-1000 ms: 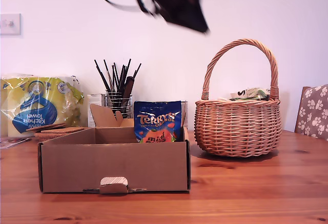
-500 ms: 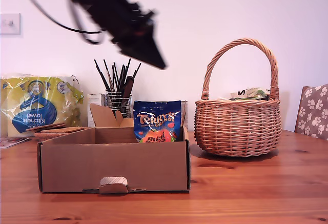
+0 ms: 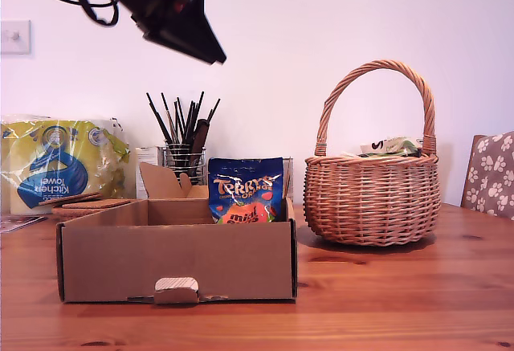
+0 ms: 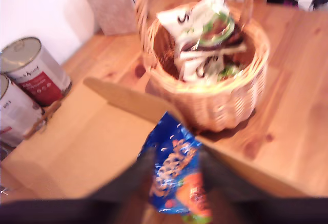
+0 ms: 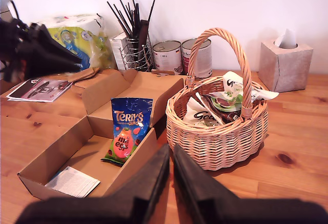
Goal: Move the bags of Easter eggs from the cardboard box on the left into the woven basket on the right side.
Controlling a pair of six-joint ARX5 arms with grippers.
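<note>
While Terry's bag point(image 3: 246, 190) leans in cardboard box point(image 3: 177, 259), first claw point(image 3: 201, 44) hangs above, Galaxy bag point(image 5: 225, 98) in woven basket point(image 3: 373, 198)

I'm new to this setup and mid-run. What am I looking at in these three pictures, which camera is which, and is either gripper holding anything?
I am two robot arms, each ending in a two-fingered gripper with its own camera. The wide picture comes from a fixed camera facing the wooden table. It shows one arm high at the exterior view's left, above the cardboard box.

The first wrist view looks down past my first gripper, which is open and empty, onto the blue Terry's bag standing in the box.

The second wrist view looks past my second gripper, whose fingers are together and hold nothing.

The woven basket already holds white-green Galaxy bags.
</note>
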